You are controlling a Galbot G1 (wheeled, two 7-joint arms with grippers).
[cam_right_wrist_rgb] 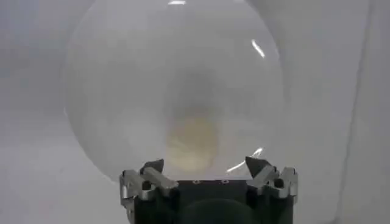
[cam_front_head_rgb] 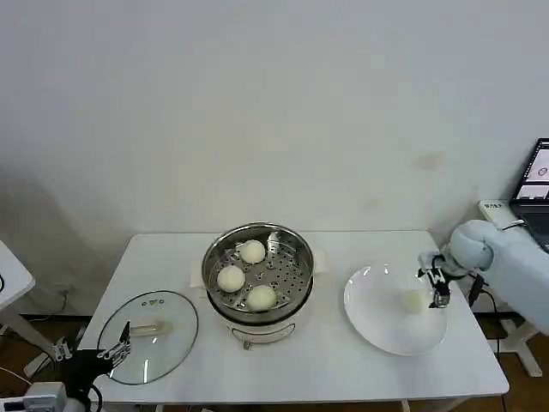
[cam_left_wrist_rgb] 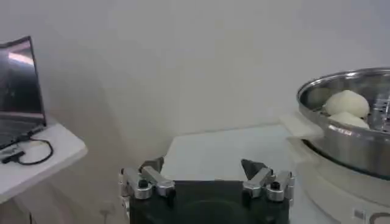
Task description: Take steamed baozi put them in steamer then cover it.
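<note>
— Where have the buns got to?

— Three of them sit in the steamer point(cam_front_head_rgb: 258, 273), the shiny pot in the middle of the white table point(cam_front_head_rgb: 343, 378). One bun point(cam_front_head_rgb: 252, 251) lies toward the wall, one point(cam_front_head_rgb: 231, 278) on the robot's left side of the tray, and one point(cam_front_head_rgb: 262, 297) nearest the robot. The fourth bun point(cam_front_head_rgb: 414, 300) is on the white plate point(cam_front_head_rgb: 377, 330), to the right of the steamer and apart from it.

— And the right claw?

— The right gripper point(cam_front_head_rgb: 439, 289) hangs over the plate's right edge, just beside that last bun. From its own wrist camera its fingers point(cam_right_wrist_rgb: 152, 172) stand wide apart, with the bun point(cam_right_wrist_rgb: 191, 141) lying ahead between them, not touched.

— So it holds nothing?

— Nothing. The jaws are spread and bare.

— What about the left one?

— The left gripper point(cam_front_head_rgb: 116, 345) hangs high over the near left corner of the table, at the edge of the glass lid point(cam_front_head_rgb: 147, 336), which lies flat on the table left of the steamer. In its wrist camera the left gripper point(cam_left_wrist_rgb: 203, 169) is spread wide too, with nothing between the fingers point(cam_left_wrist_rgb: 253, 168); the steamer point(cam_left_wrist_rgb: 353, 137) shows off to one side with two buns peeking over its rim.

— Is the steamer covered?

— No, it stands open.

— Anything else about?

— A laptop point(cam_front_head_rgb: 536, 184) on a side stand beyond the table's right end.
</note>
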